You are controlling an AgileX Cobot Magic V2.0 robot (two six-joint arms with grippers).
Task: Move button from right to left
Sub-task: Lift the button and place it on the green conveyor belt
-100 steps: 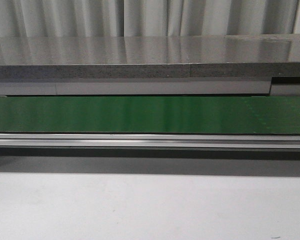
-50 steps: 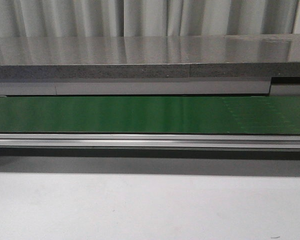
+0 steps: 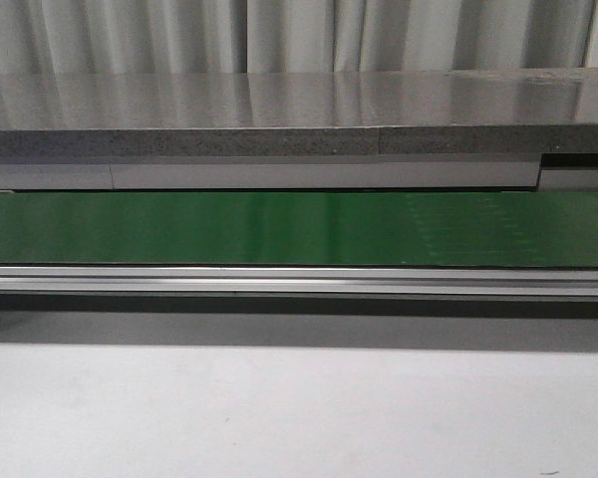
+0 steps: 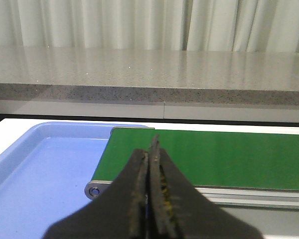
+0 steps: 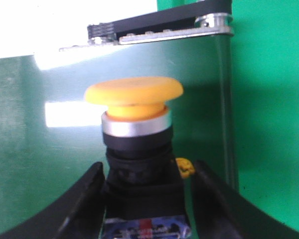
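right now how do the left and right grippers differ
The left gripper has its fingers pressed together with nothing between them; the right gripper has its fingers spread either side of the button's black body. The left sits near a blue tray at the green belt's end; the right is over green belt.

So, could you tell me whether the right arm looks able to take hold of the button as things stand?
Probably yes: in the right wrist view the button sits between the open right claw fingers, over the green belt, and nothing blocks them from closing on its black body.
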